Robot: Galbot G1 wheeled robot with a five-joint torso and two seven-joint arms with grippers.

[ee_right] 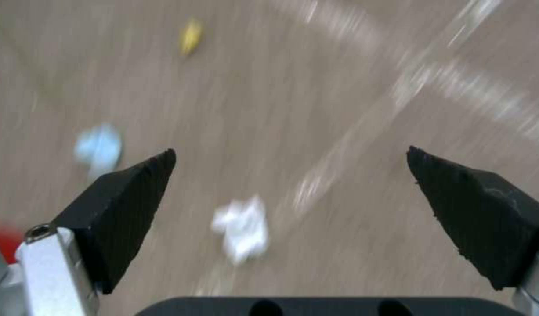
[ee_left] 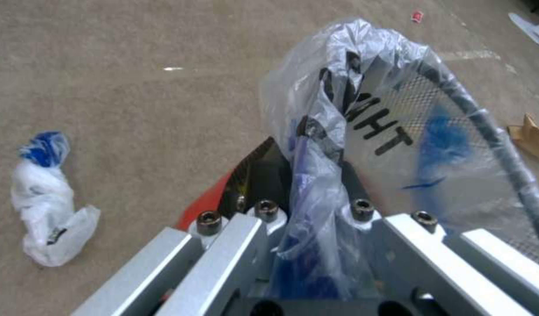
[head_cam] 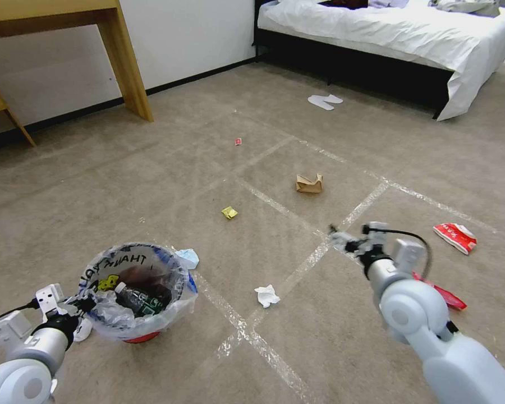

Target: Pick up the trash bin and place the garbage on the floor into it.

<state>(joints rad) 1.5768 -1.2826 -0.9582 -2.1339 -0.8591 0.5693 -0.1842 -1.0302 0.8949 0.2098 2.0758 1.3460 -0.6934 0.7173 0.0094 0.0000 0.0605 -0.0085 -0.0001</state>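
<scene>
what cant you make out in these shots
- Head view: what lies deep in the trash bin, hidden under the bottle and bag folds.
- Left wrist view: left pincer tips, wrapped by bag plastic.
- Right wrist view: white tissue, motion-blurred.
- Head view: print on the red wrapper, too small.

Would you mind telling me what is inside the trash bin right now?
Inside the trash bin, held at its rim by the left hand, a green-labelled bottle lies on the plastic liner. Anything beneath the bottle is hidden.

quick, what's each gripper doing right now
Left gripper: shut on the trash bin rim and bag.
Right gripper: open, empty, above the white tissue.
</scene>
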